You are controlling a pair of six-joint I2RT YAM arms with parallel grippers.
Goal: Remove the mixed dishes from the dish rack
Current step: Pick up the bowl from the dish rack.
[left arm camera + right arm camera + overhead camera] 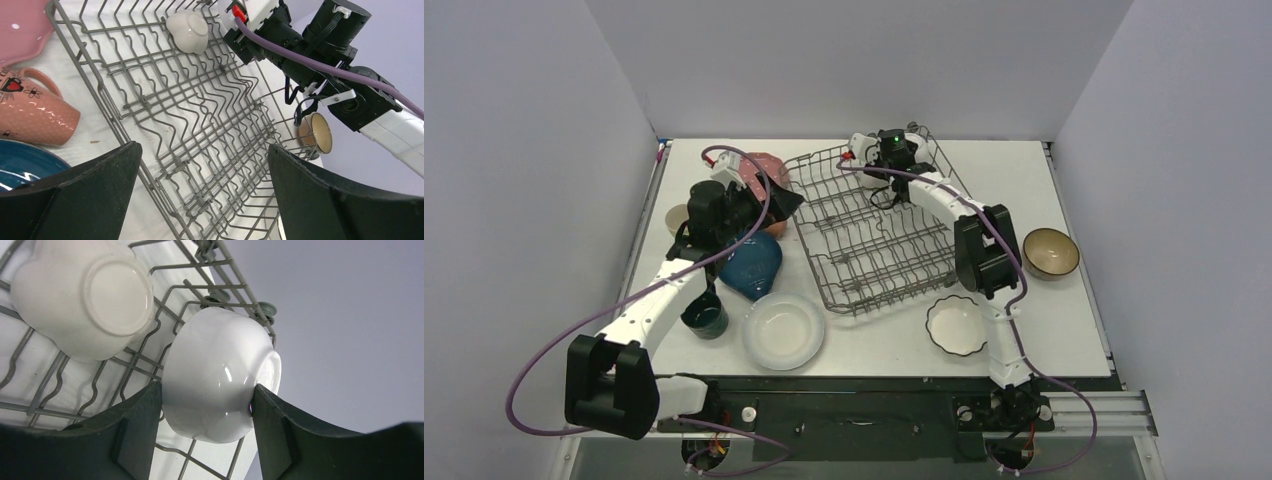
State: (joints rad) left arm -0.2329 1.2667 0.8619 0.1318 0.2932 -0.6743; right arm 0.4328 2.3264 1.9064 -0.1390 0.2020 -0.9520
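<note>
We judge the unloading nearly done: the dish rack [874, 235] holds only two pieces, both in its far corner. Our right gripper [205, 395] pinches the corner white bowl [215, 375], which seems to rest against the wires; the upturned white bowl [85, 295] lies just beside it. The pink plate [764, 168], blue dish [751, 265], white plate [784, 332] and brown bowl [1050, 252] sit on the desk [1074, 330]. Our left gripper [202, 150] hangs spread and empty
</note>
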